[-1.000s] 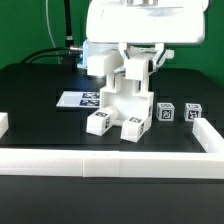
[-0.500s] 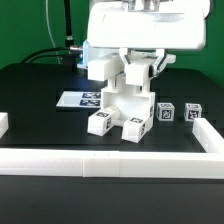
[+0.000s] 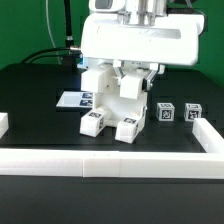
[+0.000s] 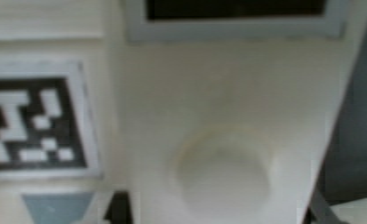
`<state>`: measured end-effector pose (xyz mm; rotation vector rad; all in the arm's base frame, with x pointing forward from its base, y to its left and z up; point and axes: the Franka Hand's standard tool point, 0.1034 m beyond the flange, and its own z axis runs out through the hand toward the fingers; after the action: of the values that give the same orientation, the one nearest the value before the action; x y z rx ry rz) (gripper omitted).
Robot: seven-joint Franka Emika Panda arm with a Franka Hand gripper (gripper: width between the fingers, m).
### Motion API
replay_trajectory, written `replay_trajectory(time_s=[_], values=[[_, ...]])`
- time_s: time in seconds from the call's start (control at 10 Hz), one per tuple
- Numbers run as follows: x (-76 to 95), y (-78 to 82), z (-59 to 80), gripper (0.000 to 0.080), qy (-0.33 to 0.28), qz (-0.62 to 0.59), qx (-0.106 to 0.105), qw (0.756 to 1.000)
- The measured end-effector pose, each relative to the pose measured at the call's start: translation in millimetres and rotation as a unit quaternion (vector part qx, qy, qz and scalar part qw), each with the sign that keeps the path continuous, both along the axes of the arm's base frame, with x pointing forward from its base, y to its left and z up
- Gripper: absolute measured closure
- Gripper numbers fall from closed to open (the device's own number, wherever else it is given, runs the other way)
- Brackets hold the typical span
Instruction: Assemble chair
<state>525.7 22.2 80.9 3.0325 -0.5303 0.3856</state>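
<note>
The partly built white chair (image 3: 113,100) stands on the black table, and its two front feet (image 3: 93,123) carry tag markers. My gripper (image 3: 137,76) reaches down from the big white hand and is shut on the chair's upper part, one finger on each side of it. In the wrist view the white chair piece (image 4: 215,110) fills the picture, with a tag (image 4: 29,120) beside it. My gripper (image 4: 215,206) shows only as dark fingertips (image 4: 119,206) at the piece's two edges. Two small loose tagged blocks (image 3: 165,113) lie to the exterior view's right of the chair.
The marker board (image 3: 72,100) lies flat behind the chair on the exterior view's left. A low white border wall (image 3: 110,160) runs along the front, with ends at the left (image 3: 3,122) and right (image 3: 206,135). Black cables hang at the back.
The hand and the chair in its grip have shifted a little toward the exterior view's left. The chair's feet now sit further left on the table. The grip is unchanged.
</note>
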Motion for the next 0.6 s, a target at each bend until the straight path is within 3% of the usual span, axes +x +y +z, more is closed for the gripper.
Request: replay_trajectory(time_s=[0.6], values=[[4.2,-4.6,-5.2,0.0514,-0.007,0.017,-0.011,1.0]])
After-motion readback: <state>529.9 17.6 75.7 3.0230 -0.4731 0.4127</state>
